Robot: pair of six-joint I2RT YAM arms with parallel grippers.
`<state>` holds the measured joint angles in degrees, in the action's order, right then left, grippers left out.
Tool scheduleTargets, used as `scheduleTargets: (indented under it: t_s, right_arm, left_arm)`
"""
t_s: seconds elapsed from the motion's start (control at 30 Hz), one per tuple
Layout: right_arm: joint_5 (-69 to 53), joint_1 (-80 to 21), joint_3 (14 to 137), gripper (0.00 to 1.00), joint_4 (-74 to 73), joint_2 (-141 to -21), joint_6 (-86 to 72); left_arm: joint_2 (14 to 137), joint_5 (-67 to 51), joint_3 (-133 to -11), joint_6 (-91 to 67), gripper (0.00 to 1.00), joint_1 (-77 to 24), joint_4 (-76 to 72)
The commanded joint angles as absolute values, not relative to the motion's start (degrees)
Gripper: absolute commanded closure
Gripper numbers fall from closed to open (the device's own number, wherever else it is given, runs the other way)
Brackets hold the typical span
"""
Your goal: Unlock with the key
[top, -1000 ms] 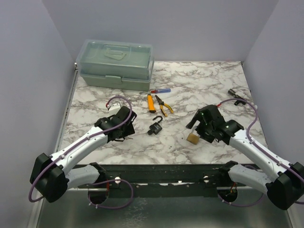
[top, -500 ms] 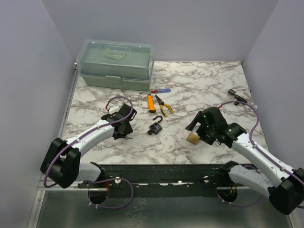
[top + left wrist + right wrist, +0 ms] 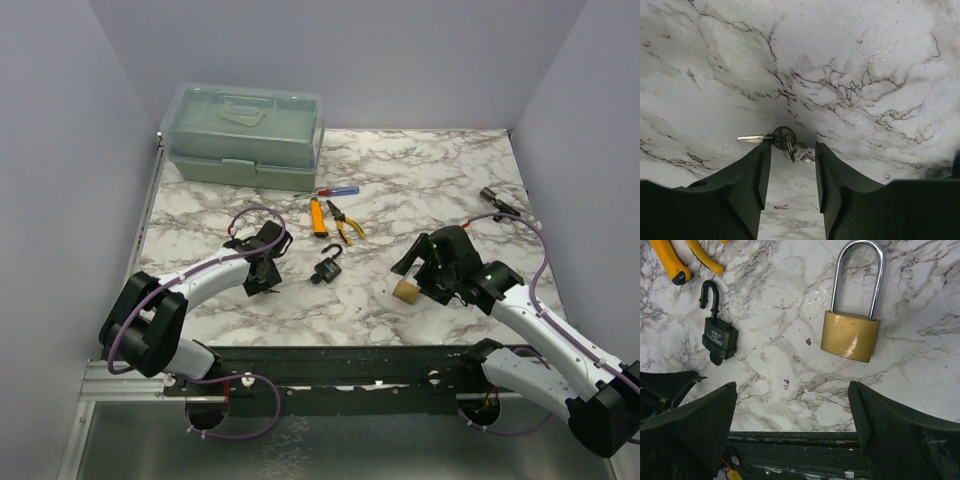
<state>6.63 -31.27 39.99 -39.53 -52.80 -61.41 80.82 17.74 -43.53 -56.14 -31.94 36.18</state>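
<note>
While the small silver key with a round dark head (image 3: 775,137) lies flat on the white marble-patterned table (image 3: 865,60), right at the tips of the left jaws, these are seen narrowly parted and holding nothing. The head should be straddled squarely and pinched, with the blade left free. The right jaws are spread wide and empty over the closed brass padlock with a steel shackle (image 3: 849,335). The small black padlock (image 3: 720,337) lies well apart, shackle open.

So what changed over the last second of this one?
The left arm moved, and the left gripper came down toward the table. It is open, with the keys at its tips, ungripped. The right gripper barely shifted and is open. Both the black padlock and the brass padlock stayed put, as did the pliers.
</note>
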Motion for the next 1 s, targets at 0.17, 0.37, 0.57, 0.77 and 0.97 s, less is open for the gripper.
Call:
scheduleTargets:
  t_s: [0.17,0.37,0.57,0.77,0.97]
  right_arm:
    - [5.97,-31.03,38.89,0.01,-40.69,-50.87,-60.56]
    - [5.75,-31.03,38.28,0.01,-40.56,-50.55,-60.64]
    - [5.42,-31.00,38.15,0.02,-40.19,-50.54,-60.64]
    - [2.11,-31.03,37.84,0.03,-36.11,-50.39,-57.72]
    - [-5.08,-31.02,36.72,0.05,-28.28,-50.26,-53.57]
  left_arm:
    - [82.79,18.18,-41.55,-55.76,0.65,-31.49,32.08]
    - [83.97,17.14,-40.61,-54.14,0.89,-31.28,30.09]
    - [82.24,15.08,-39.76,-52.77,1.00,-31.29,29.16]
    - [77.13,10.19,-38.66,-50.38,1.00,-31.29,28.09]
    - [70.31,5.21,-37.42,-48.80,1.00,-31.37,27.59]
